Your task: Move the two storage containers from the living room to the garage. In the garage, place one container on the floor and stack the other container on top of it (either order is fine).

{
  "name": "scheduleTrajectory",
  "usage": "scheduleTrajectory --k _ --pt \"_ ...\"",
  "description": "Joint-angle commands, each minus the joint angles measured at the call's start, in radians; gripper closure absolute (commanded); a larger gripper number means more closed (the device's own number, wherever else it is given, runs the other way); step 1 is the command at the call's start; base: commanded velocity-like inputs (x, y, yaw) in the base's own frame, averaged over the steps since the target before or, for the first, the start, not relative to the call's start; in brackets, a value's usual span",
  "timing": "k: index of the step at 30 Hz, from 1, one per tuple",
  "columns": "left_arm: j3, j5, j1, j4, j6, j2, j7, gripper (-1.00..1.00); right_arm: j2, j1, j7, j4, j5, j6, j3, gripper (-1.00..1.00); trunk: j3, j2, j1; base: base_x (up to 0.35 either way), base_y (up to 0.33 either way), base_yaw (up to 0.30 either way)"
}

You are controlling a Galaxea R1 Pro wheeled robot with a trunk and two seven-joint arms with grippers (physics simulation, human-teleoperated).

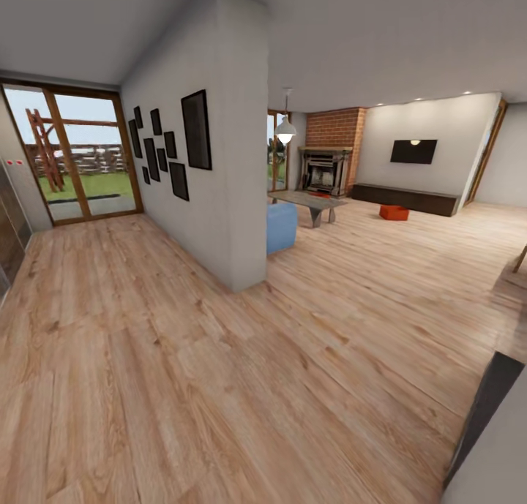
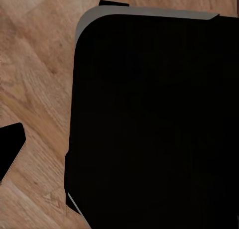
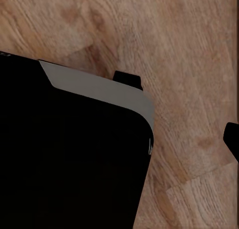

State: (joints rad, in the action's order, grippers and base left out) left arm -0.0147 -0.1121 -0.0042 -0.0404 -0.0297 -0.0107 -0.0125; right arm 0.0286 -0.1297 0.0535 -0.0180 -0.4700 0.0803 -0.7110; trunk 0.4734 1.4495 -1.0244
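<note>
Head view of a wood-plank floor point(image 1: 183, 387). One orange-red storage container point(image 1: 394, 212) sits far off at one o'clock, before the long dark cabinet point(image 1: 405, 198). Neither claw's state can be told.

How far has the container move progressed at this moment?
Nothing looks done. One orange-red container sits on the living room's wood floor in front of the long dark cabinet; another orange-red shape lies by the fireplace, too small to identify. Nothing looks in hand. Approaching, picking up, carrying to the garage and stacking remain.
</note>
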Motion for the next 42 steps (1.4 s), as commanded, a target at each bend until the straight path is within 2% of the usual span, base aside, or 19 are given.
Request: scheduleTrajectory --k 1,13,24,42 --pt "-0.001 -0.009 0.0 0.001 -0.002 0.0 -0.001 -1.0 0.001 -0.001 0.002 -0.002 -0.009 0.004 -0.008 -1.0 0.001 0.0 -0.001 0.322 0.0 0.0" --pt "-0.001 -0.009 0.0 0.001 -0.001 0.0 -0.001 -1.0 0.008 -0.001 0.001 -0.002 -0.009 0.003 -0.008 -1.0 0.001 0.0 -0.001 0.322 0.0 0.002" --pt "-0.001 -0.009 0.0 0.001 -0.001 0.0 -0.001 -1.0 0.002 -0.001 0.002 -0.002 -0.01 0.004 -0.008 -1.0 0.001 0.0 -0.001 0.322 0.0 0.152" --pt "-0.001 -0.009 0.0 0.001 -0.001 0.0 -0.001 -1.0 0.003 -0.001 0.002 -0.002 -0.01 0.004 -0.01 -1.0 0.001 0.0 -0.001 0.322 0.0 0.006"
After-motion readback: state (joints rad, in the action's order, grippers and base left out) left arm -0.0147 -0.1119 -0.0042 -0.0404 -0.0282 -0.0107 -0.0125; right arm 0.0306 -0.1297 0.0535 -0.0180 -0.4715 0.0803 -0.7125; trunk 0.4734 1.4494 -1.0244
